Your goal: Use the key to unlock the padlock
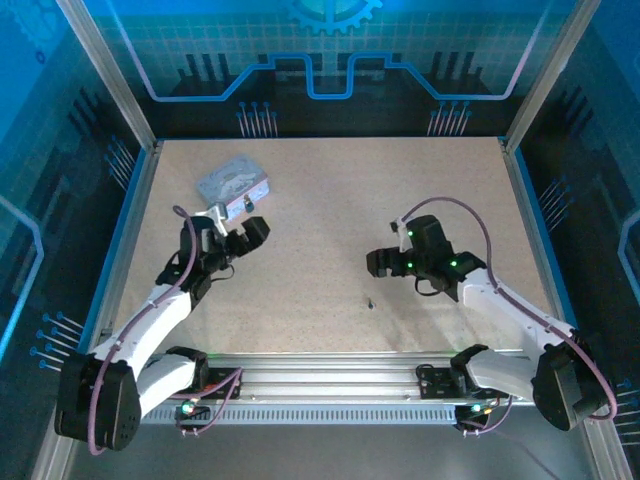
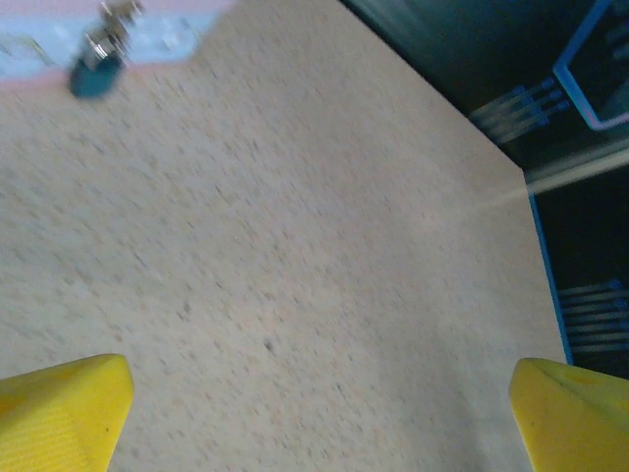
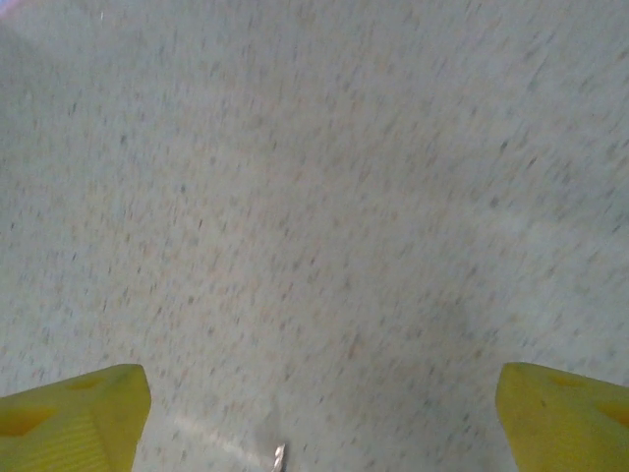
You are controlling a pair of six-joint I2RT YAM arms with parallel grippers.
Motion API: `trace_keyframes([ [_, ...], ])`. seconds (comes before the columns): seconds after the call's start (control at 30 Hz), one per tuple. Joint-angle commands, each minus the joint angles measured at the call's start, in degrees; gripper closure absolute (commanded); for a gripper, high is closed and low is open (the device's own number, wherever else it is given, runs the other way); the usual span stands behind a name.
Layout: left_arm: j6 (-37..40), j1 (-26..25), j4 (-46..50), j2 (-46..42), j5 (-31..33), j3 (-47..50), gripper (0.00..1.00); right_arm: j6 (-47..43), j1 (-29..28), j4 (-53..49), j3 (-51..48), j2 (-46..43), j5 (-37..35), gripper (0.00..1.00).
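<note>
The silvery tin [image 1: 235,183] lies at the back left of the table. The padlock [image 2: 96,63] hangs at its front edge, seen blurred as a small metal and bluish shape at the top left of the left wrist view. My left gripper [image 1: 238,233] hovers just in front of the tin, open and empty, with yellow fingertips [image 2: 61,411] wide apart. The key [image 1: 370,301] lies as a dark speck on the table's middle front. Its tip [image 3: 279,458] shows at the bottom of the right wrist view. My right gripper [image 1: 380,263] is open above and behind it.
The speckled beige table [image 1: 320,200] is ringed by an aluminium frame and blue walls. A rail [image 1: 330,375] runs along the near edge between the arm bases. Open tabletop lies between the two grippers.
</note>
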State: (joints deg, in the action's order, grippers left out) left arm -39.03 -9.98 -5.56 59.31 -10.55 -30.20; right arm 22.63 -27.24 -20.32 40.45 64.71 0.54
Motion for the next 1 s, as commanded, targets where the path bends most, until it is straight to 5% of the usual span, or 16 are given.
trace_keyframes([
  [0.0, -6.07, -3.47, -2.79, -0.78, -2.42, 1.8, 0.01, 5.8, -2.48, -6.92, -1.86, -2.16, 1.66, 0.13],
  [0.47, -11.75, -16.06, -12.56, 4.51, 0.28, 4.27, 0.01, 15.54, -7.42, -6.32, -5.99, 1.28, 5.88, 0.35],
  [0.97, -13.11, -17.88, -16.41, 9.34, 0.51, 3.51, 0.01, 19.89, -9.64, -3.51, -5.24, 8.79, 4.47, 0.53],
])
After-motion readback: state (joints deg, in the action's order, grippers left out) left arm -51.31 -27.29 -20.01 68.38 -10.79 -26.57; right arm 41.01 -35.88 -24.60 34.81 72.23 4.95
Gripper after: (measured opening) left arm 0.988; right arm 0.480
